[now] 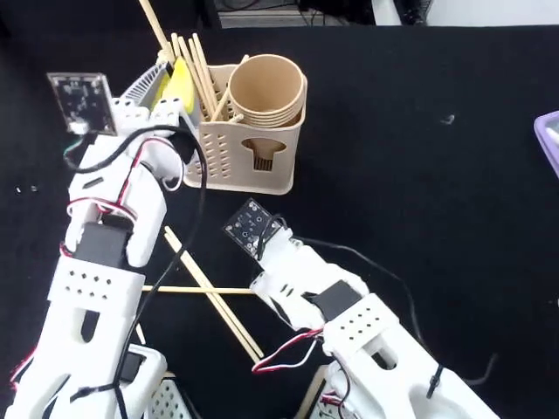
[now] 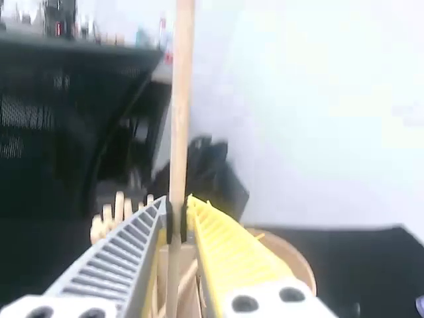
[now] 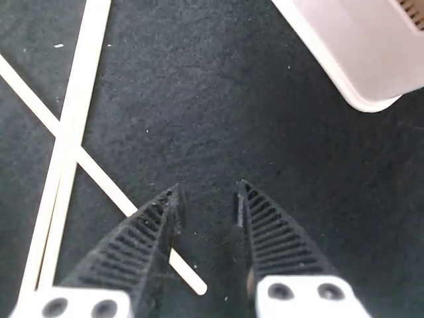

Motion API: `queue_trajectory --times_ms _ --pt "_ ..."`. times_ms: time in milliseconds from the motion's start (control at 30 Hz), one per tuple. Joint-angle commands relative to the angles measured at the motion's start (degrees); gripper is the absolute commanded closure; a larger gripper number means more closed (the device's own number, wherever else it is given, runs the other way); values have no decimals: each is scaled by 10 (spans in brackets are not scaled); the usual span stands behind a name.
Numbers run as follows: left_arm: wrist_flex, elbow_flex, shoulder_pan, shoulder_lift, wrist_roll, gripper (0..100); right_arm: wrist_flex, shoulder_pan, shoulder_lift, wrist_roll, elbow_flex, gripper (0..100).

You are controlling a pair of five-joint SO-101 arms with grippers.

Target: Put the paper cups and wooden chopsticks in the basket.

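A black table cover (image 1: 419, 175) spreads across the whole work surface, its nap flecked with pale lint. At its right edge sits the corner of a light purple container (image 1: 548, 138), cut off by the frame. A small pale ring-like bit (image 1: 447, 119) lies alone on the cloth towards that side, and two tiny specks (image 1: 26, 188) lie near the left edge. Beyond the far edge run cables (image 1: 262, 7). Behind the table stand a white wall (image 2: 318, 99), a dark mesh panel (image 2: 40, 126) and a black, bag-like lump (image 2: 209, 172).
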Motion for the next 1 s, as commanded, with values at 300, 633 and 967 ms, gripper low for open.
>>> queue_trajectory --times_ms 300,633,967 --pt "-171 38 2 94 2 967 -14 10 -17 0 -4 870" --pt "-150 30 1 150 1 884 -13 10 -17 0 -5 869" --pt "33 -47 -8 102 1 885 -12 10 -17 0 -5 869"
